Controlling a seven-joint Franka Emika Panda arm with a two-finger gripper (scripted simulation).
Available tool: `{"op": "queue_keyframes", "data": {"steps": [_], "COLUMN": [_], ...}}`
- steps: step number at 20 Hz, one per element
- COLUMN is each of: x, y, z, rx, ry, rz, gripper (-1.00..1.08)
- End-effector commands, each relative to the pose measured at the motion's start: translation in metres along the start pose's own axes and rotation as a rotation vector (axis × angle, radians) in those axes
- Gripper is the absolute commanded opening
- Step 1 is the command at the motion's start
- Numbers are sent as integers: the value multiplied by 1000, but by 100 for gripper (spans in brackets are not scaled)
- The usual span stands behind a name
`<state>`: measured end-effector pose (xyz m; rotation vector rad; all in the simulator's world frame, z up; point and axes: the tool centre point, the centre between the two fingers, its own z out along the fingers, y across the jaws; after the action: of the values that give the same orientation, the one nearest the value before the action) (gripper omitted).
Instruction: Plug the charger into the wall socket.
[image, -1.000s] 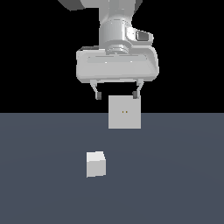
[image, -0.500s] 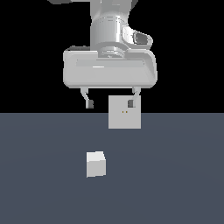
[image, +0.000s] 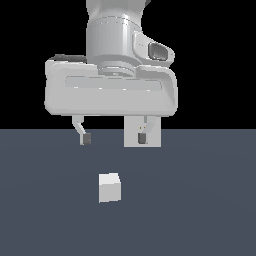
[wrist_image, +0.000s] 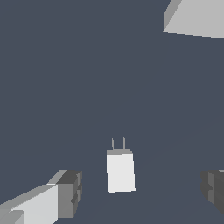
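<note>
While the claw (image: 114, 138) hangs spread and empty above the charger (image: 110, 187), its prongs probably point toward the wall socket (image: 150, 139), ready for grasping.

My arm hangs straight down, wrist vertical, with the broad pale hand body square to the exterior view. I see the gripper (image: 114, 138) spread wide, both dark-tipped fingers (image: 85, 138) holding nothing, poised above the surface.
</note>
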<state>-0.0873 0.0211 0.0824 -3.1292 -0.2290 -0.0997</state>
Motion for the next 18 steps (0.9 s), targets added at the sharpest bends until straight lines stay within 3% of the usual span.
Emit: {"op": "queue_keyframes", "data": {"steps": [1, 18], "x": [-7, -19], "y": [-4, -10], "z": [6, 23], "rx": [2, 6], "ry": [12, 31], "rz": [-19, -52], "gripper": [100, 100]}}
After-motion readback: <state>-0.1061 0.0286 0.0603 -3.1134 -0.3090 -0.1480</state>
